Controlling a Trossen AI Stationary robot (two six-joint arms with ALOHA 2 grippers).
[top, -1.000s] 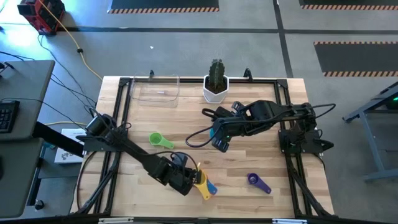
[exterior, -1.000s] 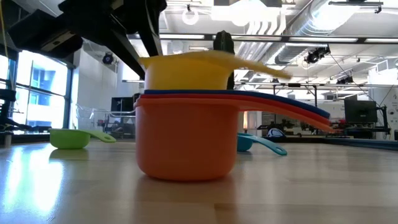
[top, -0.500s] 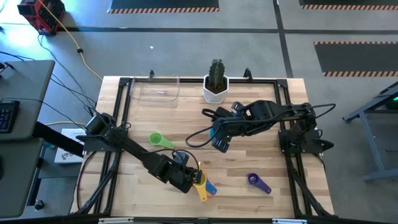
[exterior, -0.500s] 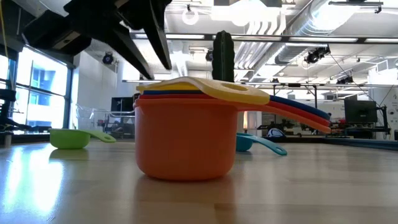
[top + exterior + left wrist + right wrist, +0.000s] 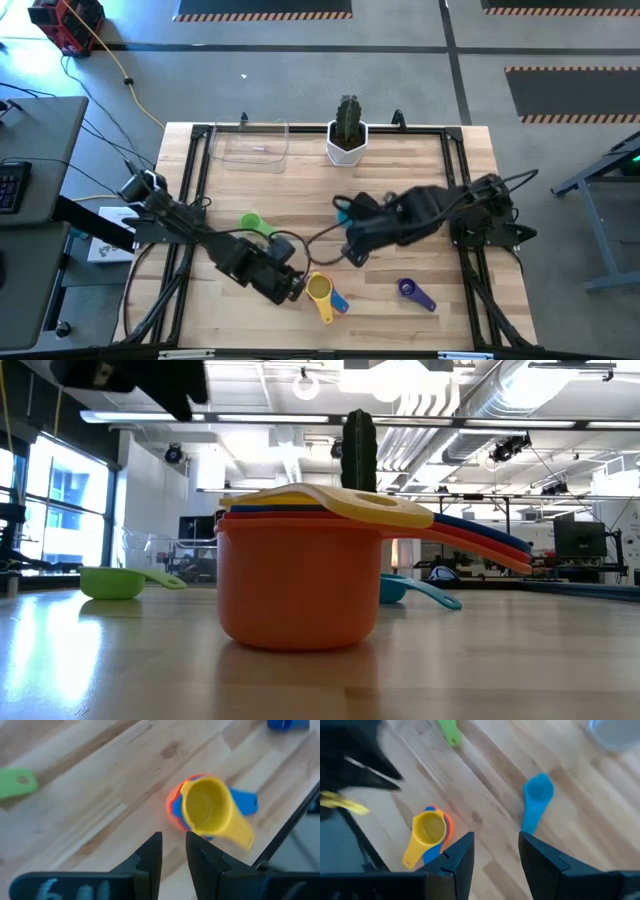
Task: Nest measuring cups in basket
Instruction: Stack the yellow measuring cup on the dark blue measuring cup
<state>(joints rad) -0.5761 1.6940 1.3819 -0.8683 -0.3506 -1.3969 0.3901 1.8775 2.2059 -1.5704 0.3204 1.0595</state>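
Observation:
A stack of measuring cups (image 5: 320, 290) stands on its orange bottom cup (image 5: 298, 590) near the table's front edge, with red and blue rims above and a yellow cup (image 5: 207, 810) on top. My left gripper (image 5: 173, 851) hangs just left of the stack and above it, slightly open and empty. My right gripper (image 5: 497, 851) hovers open over mid-table, above a teal cup (image 5: 537, 795). A green cup (image 5: 255, 223) lies left of centre and a purple cup (image 5: 414, 292) at the front right. The clear basket (image 5: 250, 148) stands at the far left.
A white pot with a cactus (image 5: 347, 138) stands at the far edge, right of the basket. A black metal frame (image 5: 455, 160) runs around the tabletop. Bare wood lies between the green cup and the basket.
My left gripper has let go of the yellow cup, which has sunk from sitting high in the stack to lying nested on it. The gripper has then risen and drawn back toward the table's left, rolling its wrist. My right gripper has moved toward the near edge and rolled.

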